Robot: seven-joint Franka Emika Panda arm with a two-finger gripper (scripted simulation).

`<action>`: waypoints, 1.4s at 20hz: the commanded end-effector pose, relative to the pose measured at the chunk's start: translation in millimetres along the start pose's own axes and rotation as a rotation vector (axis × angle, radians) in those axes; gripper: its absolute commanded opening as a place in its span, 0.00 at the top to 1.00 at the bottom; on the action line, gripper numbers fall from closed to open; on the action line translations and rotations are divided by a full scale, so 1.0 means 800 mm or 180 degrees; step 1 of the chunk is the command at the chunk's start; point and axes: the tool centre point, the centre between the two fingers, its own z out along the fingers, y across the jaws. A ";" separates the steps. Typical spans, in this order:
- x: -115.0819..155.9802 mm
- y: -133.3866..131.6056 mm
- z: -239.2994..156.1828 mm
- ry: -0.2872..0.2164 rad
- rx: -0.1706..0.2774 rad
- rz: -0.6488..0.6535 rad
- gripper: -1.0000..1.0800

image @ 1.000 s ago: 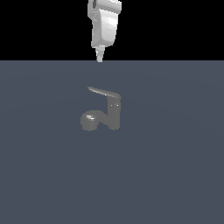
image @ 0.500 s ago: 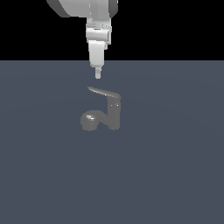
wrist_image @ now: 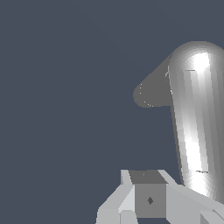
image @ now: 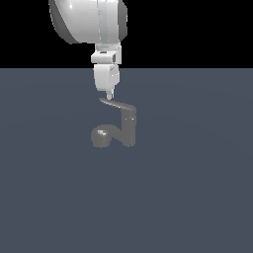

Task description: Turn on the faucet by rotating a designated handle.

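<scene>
The dark grey faucet [image: 127, 129] stands on the flat grey floor, its bulb head [image: 102, 136] towards the exterior view's left. The thin handle [image: 117, 104] lies on top of the post and tapers towards the exterior view's left. My gripper [image: 109, 95] hangs straight down with its fingers together, its tip just above the handle's pointed end; whether they touch I cannot tell. In the wrist view the handle [wrist_image: 194, 122] is a long shiny blade next to my fingers [wrist_image: 148, 199], with the darker faucet neck [wrist_image: 151, 94] beyond it.
The white arm's bulky wrist [image: 89, 20] hangs above the faucet. The plain grey floor [image: 197, 197] spreads on all sides, with nothing else on it.
The arm has come down and slightly to the exterior view's left. The gripper tip went from well above the faucet to just over the handle's tip. The faucet has not moved.
</scene>
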 end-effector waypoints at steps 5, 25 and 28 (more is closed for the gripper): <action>-0.003 -0.007 0.014 0.0046 0.0029 0.0145 1.00; -0.014 0.041 0.016 0.0048 0.0029 0.0149 1.00; -0.016 0.051 0.016 0.0048 0.0030 0.0151 1.00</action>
